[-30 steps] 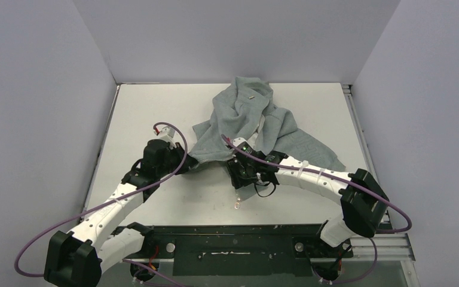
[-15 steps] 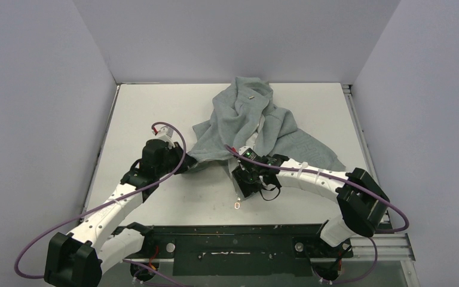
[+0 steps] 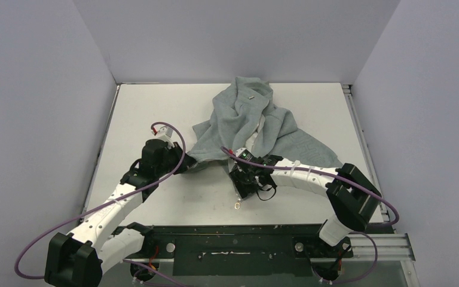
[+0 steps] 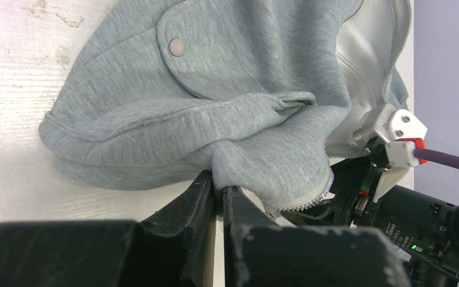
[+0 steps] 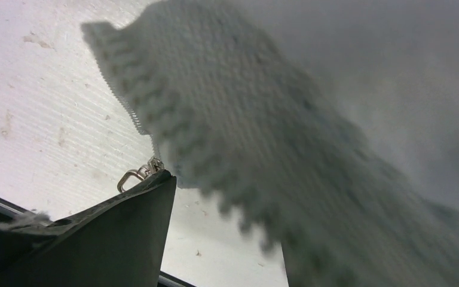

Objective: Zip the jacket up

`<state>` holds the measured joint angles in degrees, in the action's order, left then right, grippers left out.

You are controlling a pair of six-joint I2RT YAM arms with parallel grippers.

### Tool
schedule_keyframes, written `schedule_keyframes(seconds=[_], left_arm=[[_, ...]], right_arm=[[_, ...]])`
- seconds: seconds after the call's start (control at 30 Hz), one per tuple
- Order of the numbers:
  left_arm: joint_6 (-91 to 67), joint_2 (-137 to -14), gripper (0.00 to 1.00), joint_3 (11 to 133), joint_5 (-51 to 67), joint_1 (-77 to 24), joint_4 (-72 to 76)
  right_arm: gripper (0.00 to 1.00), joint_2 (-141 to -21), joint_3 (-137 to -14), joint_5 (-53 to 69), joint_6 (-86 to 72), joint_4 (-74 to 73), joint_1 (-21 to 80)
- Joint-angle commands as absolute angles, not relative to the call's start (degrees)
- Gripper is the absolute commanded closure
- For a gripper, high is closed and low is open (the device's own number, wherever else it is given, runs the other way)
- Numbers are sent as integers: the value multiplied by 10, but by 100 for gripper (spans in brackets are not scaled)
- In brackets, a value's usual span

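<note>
The left fingers (image 4: 210, 192) clench a hem fold of the jacket (image 3: 245, 116); the right fingers (image 5: 137, 209), grip unclear, sit beside the zipper pull (image 5: 132, 176) at its near corner. The jacket stretches away across the counter (image 3: 155, 107); the right arm is nearer

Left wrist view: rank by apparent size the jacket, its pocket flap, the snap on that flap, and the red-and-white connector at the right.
1. jacket
2. pocket flap
3. red-and-white connector, which sits at a different depth, so this ranks its look only
4. snap
</note>
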<state>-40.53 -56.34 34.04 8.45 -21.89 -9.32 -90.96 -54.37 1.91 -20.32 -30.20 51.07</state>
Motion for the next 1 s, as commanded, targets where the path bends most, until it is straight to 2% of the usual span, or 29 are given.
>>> schedule_keyframes(seconds=[0.0, 0.7, 0.97], left_arm=[[-408, -558, 100, 346, 89, -212, -82], [-403, -566, 100, 344, 94, -201, -87], [-400, -556, 100, 342, 97, -194, -93]], right_arm=[[39, -924, -557, 5, -215, -279, 518], [39, -965, -539, -41, -225, -270, 537], [53, -1001, -507, -16, -230, -237, 537]])
